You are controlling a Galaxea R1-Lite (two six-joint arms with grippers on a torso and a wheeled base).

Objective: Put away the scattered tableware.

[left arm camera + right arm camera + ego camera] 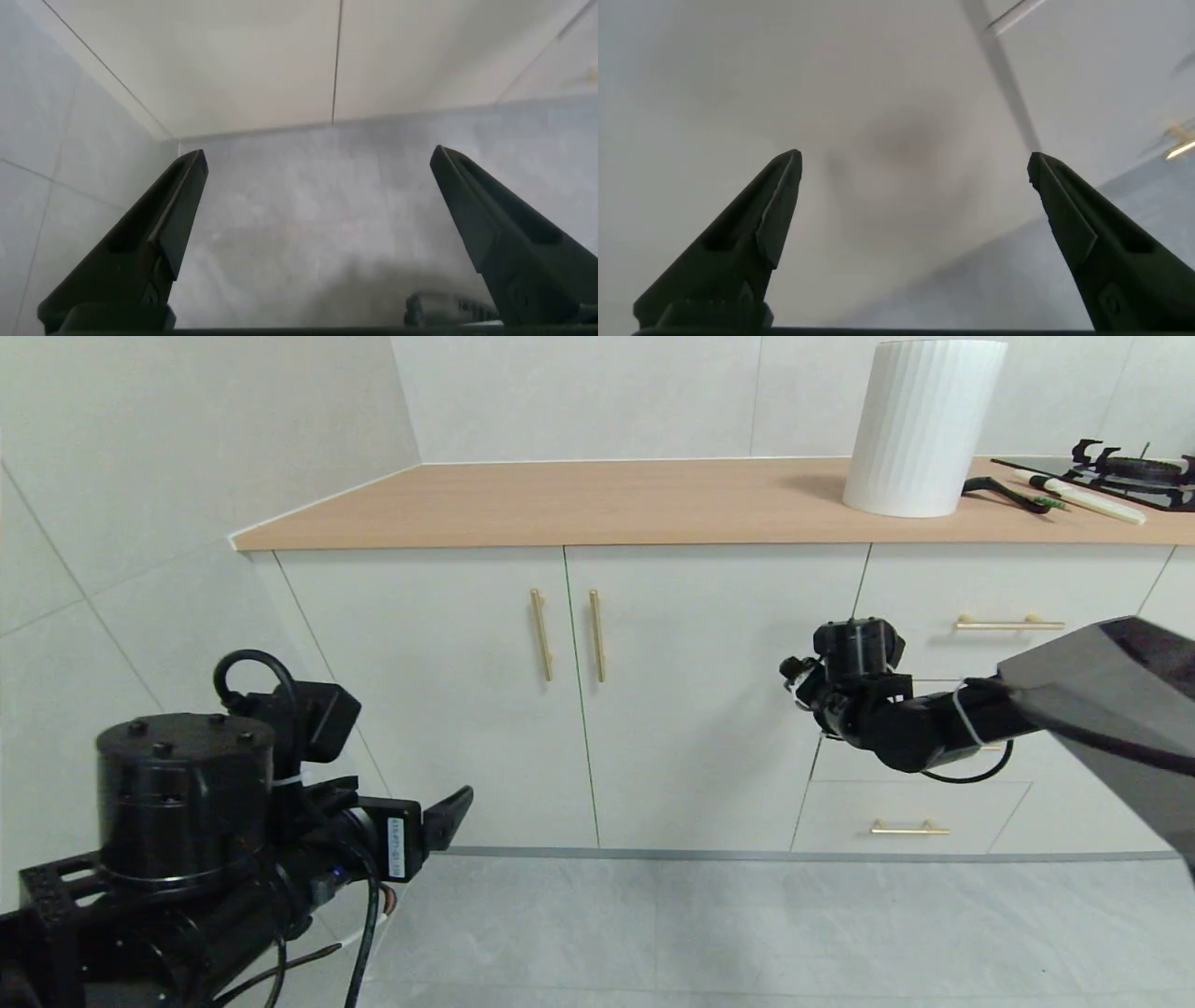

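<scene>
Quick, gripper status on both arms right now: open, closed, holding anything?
Left gripper: open, holding nothing.
Right gripper: open, holding nothing.

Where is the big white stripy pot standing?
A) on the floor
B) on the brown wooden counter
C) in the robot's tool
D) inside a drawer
B: the white ribbed pot stands upright on the wooden countertop, above the cupboard doors and well off the floor.
</scene>
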